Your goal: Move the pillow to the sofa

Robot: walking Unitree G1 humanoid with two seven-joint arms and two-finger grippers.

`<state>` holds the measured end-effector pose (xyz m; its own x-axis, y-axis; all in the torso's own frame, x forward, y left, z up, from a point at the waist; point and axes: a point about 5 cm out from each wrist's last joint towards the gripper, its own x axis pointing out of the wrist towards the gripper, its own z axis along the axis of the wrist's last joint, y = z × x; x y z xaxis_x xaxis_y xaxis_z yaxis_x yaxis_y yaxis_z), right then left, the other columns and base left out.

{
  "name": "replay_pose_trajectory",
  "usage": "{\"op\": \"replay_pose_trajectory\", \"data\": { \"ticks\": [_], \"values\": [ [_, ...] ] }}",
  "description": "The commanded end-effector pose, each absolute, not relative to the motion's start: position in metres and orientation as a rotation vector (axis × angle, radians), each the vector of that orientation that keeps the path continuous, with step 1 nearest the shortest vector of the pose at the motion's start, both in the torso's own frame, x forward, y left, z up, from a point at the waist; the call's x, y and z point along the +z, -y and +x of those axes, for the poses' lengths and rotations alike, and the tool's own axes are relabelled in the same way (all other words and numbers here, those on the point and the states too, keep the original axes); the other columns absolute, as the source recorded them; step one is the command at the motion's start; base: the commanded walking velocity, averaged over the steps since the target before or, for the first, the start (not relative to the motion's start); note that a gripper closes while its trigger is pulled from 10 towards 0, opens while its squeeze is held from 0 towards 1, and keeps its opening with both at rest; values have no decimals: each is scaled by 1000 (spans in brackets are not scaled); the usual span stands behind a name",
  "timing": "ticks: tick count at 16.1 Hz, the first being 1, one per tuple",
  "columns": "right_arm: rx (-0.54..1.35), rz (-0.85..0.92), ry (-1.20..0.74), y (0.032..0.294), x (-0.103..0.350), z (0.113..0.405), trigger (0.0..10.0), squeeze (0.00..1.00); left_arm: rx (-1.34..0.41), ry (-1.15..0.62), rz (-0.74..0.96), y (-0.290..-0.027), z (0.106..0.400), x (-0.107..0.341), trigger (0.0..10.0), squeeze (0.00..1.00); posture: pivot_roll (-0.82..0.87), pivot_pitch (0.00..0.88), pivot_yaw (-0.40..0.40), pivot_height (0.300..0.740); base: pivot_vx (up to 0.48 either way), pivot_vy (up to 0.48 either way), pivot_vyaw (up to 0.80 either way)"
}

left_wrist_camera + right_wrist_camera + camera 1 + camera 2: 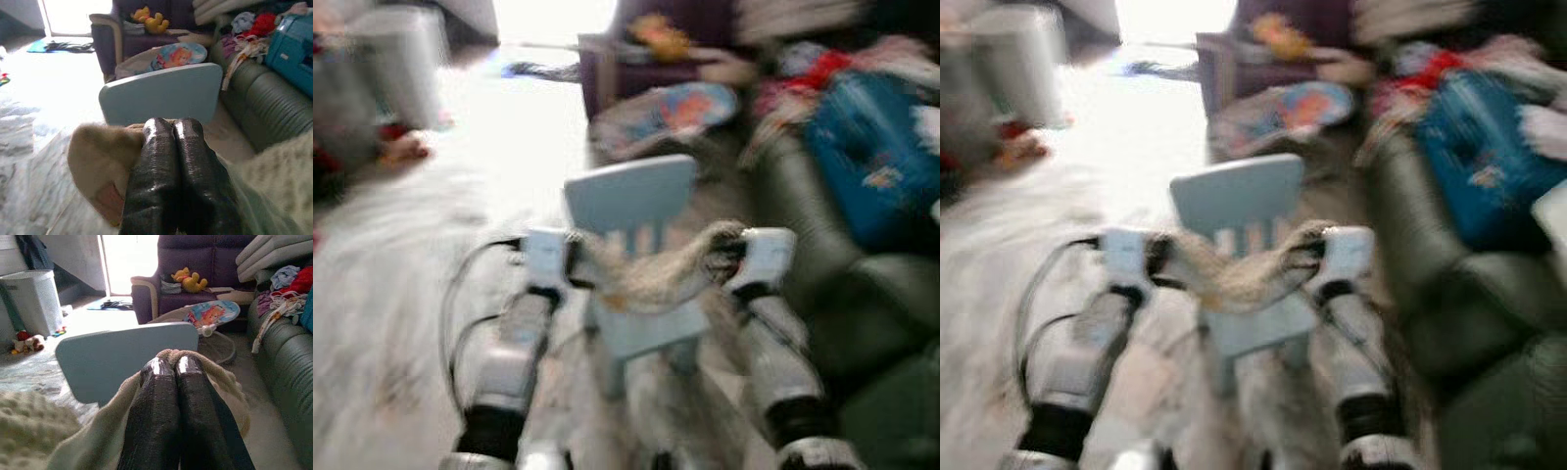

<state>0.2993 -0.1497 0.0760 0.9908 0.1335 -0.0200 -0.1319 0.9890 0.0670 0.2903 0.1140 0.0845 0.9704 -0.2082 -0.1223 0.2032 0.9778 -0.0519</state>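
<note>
Left eye view, blurred by motion: the left pincer and the right pincer each grip one end of the pillow, a limp, beige, fluffy thing that sags between them. Directly beyond both pincers stands a small pale-blue chair. Off to the right pincer's outer side lies the dark green sofa, heaped with clothes and a blue bag.

Right eye view: the same scene; the pillow hangs just above the chair seat, though the blur leaves it unclear whether it touches.

Left wrist view: the left pincer's fingers are pressed together, pinching the pillow's tan cover. The chair back stands just ahead of them, and the ribbed sofa arm runs further off to one side.

Right wrist view: the right pincer's fingers are likewise clamped tight on a fold of the pillow. Past the chair sit a purple armchair with a yellow soft toy, a baby bouncer and a white bin.

To carry well, both pincers should probably stay level and apart so the pillow clears the chair, then swing toward a bare stretch of sofa. The floor is pale marble-look tile, brightly lit from a doorway; the room is cluttered.
</note>
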Motion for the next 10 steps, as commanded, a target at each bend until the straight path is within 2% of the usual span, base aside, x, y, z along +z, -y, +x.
{"op": "replay_pose_trajectory", "data": {
  "ticks": [1,10],
  "values": [
    [116,49,-9,158,80,298,10000,0,-237,-99,-48,-103,292,92,10000,0,33,0,-27,740,0,0,-800],
    [110,14,-49,160,71,292,10000,0,-259,-95,-35,-108,293,93,10000,0,24,0,-30,740,0,0,-800]
  ]
}}
